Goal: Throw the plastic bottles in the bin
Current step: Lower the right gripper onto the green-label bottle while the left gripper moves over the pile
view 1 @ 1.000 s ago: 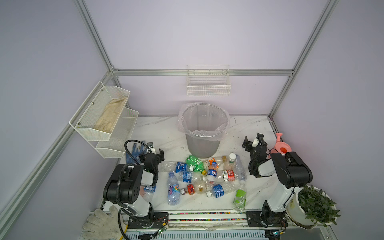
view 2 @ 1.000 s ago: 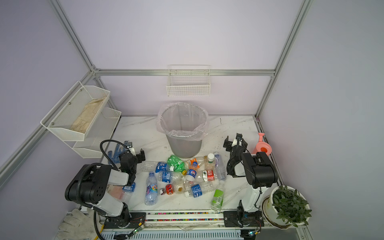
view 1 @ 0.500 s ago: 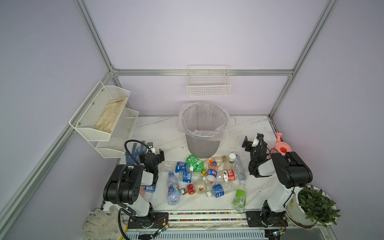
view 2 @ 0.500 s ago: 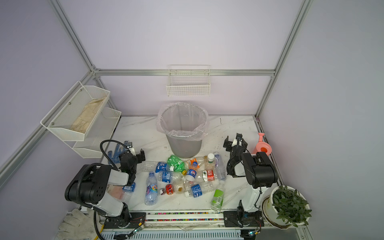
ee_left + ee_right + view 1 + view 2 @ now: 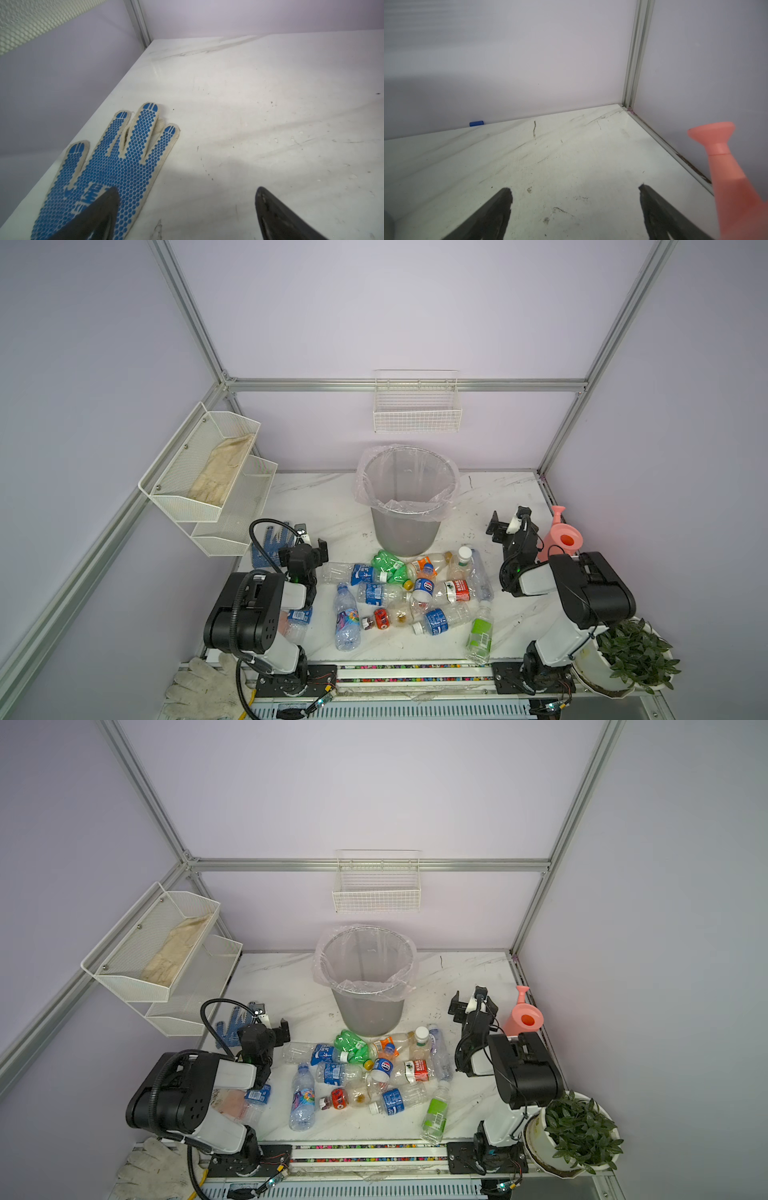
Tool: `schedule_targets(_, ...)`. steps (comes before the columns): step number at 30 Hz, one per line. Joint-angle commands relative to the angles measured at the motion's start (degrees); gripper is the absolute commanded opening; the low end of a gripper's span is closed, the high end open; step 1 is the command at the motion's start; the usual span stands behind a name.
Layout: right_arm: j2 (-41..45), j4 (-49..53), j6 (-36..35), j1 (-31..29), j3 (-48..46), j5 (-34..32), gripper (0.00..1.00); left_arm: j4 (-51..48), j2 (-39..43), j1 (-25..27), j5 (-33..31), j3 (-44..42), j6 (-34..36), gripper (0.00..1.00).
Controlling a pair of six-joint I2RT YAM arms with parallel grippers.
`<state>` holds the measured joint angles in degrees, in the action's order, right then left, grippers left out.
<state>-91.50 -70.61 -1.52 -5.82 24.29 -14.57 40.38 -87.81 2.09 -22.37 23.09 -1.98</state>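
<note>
Several plastic bottles (image 5: 419, 591) (image 5: 374, 1073) lie in a heap on the white table in front of the bin (image 5: 401, 531) (image 5: 368, 1011), a tall grey wastebasket lined with a clear bag. Among them are a crumpled all-green bottle (image 5: 388, 566), a long blue-labelled one (image 5: 347, 620) and a green-labelled one (image 5: 480, 632). Another bottle (image 5: 297, 620) lies partly under the left arm. My left gripper (image 5: 311, 537) (image 5: 272, 1020) (image 5: 187, 195) is open and empty, left of the heap, over bare table. To the right of the heap my right gripper (image 5: 509, 521) (image 5: 468, 1002) (image 5: 574, 192) is also open and empty.
A blue-dotted work glove (image 5: 116, 166) (image 5: 270, 543) lies by the left gripper. A pink watering can (image 5: 561, 535) (image 5: 724, 166) stands close beside the right gripper. A potted plant (image 5: 631, 651), white wall baskets (image 5: 417, 410) (image 5: 208, 472) and a white glove (image 5: 203, 684) ring the table.
</note>
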Motion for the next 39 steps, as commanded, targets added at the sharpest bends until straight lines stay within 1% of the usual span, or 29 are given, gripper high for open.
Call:
schedule_targets(1, 11.36, 2.98, 1.04, -0.34, 0.21, 1.7, 0.97, -14.86, 5.13, 0.67, -5.53, 12.71, -1.01, 1.0)
schedule_targets(3, 19.15, 11.79, 2.96, -0.33, 3.38, 5.09, 0.97, -20.49, 9.04, 1.69, -8.27, 15.79, -1.96, 1.0)
schedule_targets(4, 22.34, 18.8, 7.23, -0.33, 6.25, 4.93, 0.97, -23.93, 10.49, 2.06, -9.37, 17.24, -3.22, 1.0)
schedule_targets(5, 26.11, 30.48, 15.47, -0.33, 11.01, 4.06, 0.97, -29.03, 12.12, 2.38, -9.37, 19.15, -5.32, 1.0)
schedule_targets(6, 29.14, 42.89, 24.88, -0.33, 15.76, 0.78, 0.97, -35.93, 13.52, 2.39, -7.82, 21.97, -7.62, 1.0)
schedule_targets(7, 30.9, 52.13, 32.74, -0.33, 18.82, -1.43, 0.97, -42.7, 14.3, 2.4, -6.11, 25.42, -9.1, 1.0)
schedule_targets(8, 32.33, 56.11, 35.31, -0.24, 20.46, 2.01, 0.97, -49.8, 14.77, 2.44, -4.12, 28.82, -11.31, 1.0)
schedule_targets(9, 33.16, 56.74, 32.85, -0.24, 20.96, 7.37, 0.98, -55.77, 15.06, 2.47, -2.36, 31.74, -14.06, 1.0)
schedule_targets(10, 33.46, 59.17, 31.71, -0.32, 22.15, 10.29, 0.97, -59.68, 15.83, 2.68, -0.91, 33.27, -15.58, 1.0)
schedule_targets(11, 33.21, 63.24, 34.07, -0.33, 23.69, 12.98, 0.98, -61.13, 17.44, 3.08, 0.28, 33.17, -16.86, 1.0)
schedule_targets(13, 32.6, 71.08, 36.85, -0.41, 26.12, 14.52, 0.97, -60.39, 22.05, 4.4, 2.97, 30.32, -18.38, 1.0)
schedule_targets(15, 32.87, 79.32, 38.76, -0.54, 27.62, 13.12, 0.97, -59.28, 26.87, 6.09, 5.78, 27.41, -18.83, 1.0)
schedule_targets(17, 33.23, 87.74, 39.98, -0.59, 29.3, 10.81, 0.97, -60.17, 29.96, 8.19, 6.2, 25.91, -19.06, 1.0)
schedule_targets(21, 32.78, 102.84, 39.17, -1.1, 32.93, 8.69, 0.96, -63.63, 33.1, 12.37, 6.98, 24.6, -21.94, 1.0)
schedule_targets(24, 33.96, 111.1, 40.23, -1.71, 33.67, 6.11, 0.97, -63.85, 33.71, 16.36, 6.02, 22.77, -24.07, 1.0)
schedule_targets(26, 34.37, 114.6, 41.68, -1.85, 33.11, 6.88, 0.97, -63.73, 33.42, 18.55, 4.95, 21.76, -25.54, 1.0)
schedule_targets(28, 34.21, 116.74, 42.98, -2.45, 31.8, 9.05, 0.96, -63.76, 32.35, 20.12, 4.54, 21.57, -26.29, 1.0)
schedule_targets(30, 33.52, 119.19, 44.58, -4.01, 30.54, 10.63, 0.96, -63.77, 31.04, 21.31, 4.52, 22.17, -26.33, 1.0)
schedule_targets(32, 33.32, 121.36, 46.75, -7.09, 29.6, 10.75, 0.96, -63.73, 30.3, 21.91, 5.15, 22.95, -26.39, 1.0)
schedule_targets(36, 34.11, 124.05, 52.84, -16.14, 28.66, 8.97, 0.92, -63.76, 29.51, 22.85, 5.84, 23.16, -27.0, 1.0)
schedule_targets(39, 34.67, 126.03, 55.94, -19.73, 27.56, 8.64, 0.9, -63.76, 29.1, 23.2, 6.46, 23.09, -27.77, 1.0)
